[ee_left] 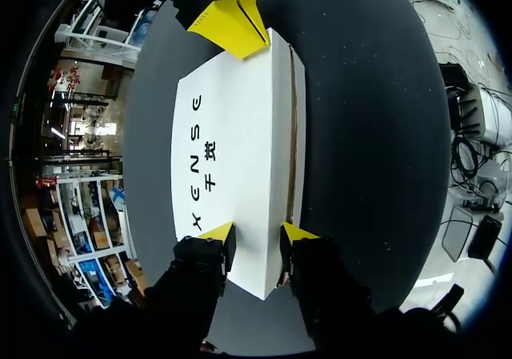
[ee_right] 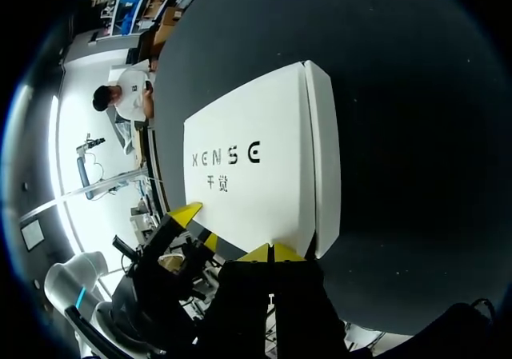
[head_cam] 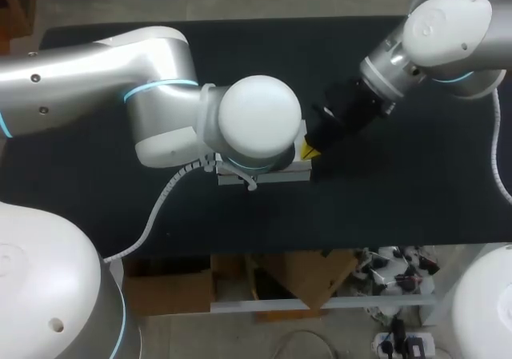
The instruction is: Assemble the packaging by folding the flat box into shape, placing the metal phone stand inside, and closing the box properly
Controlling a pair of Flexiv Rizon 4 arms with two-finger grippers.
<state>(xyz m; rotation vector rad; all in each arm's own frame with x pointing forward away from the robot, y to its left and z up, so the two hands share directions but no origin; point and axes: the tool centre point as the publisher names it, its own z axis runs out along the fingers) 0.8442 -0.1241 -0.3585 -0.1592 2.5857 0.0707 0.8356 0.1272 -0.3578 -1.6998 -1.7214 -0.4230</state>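
Head view: box (head_cam: 276, 175) mostly hidden | left tool (ee_left: 258, 235) parted | right tool (ee_right: 268, 253) closed

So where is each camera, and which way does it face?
Head view: above, behind the robot, looking down on the table; left arm and right arm show.
Left wrist view: on that wrist, looking along the left gripper onto the white box.
Right wrist view: on that wrist, looking along the right gripper from the box's other end.
Shared: both wrist views show the box and the other gripper.
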